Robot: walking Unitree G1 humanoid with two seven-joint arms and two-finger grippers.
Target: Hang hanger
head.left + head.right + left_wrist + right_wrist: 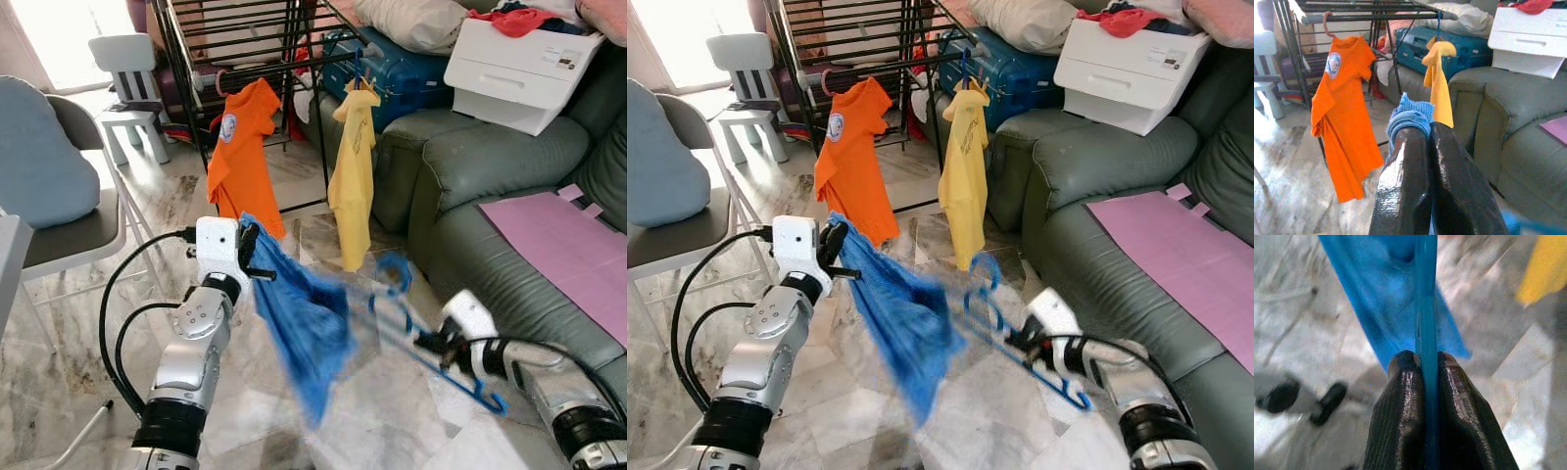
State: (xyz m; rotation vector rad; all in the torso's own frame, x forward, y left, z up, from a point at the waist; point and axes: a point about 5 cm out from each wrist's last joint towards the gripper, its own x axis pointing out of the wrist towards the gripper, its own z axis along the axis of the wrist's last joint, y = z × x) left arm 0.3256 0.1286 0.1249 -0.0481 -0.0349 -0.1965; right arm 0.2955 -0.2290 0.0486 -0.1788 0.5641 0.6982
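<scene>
The blue hanger (431,343) is hanging in the air low over the marble floor (294,421), between the two arms and in front of the green sofa (490,215). It is blurred, its hook pointing up toward the drying rack (245,49). The right tool (1426,363) is gripping the hanger's thin bar, its two black fingers (1400,396) pressing tight against it on either side. A blue garment (304,323) is hanging down from the left tool (1422,134), which is pinching a bunched fold of the cloth between nearly closed fingers.

Beyond them, an orange shirt (240,157) and a yellow shirt (353,166) are hanging side by side from the rack's front rail. A blue suitcase (411,73) is sitting behind the rack, a white box (519,64) is resting on the sofa arm, and a purple mat (558,245) is lying on the seat. A grey chair (69,215) is standing at the robot's left.
</scene>
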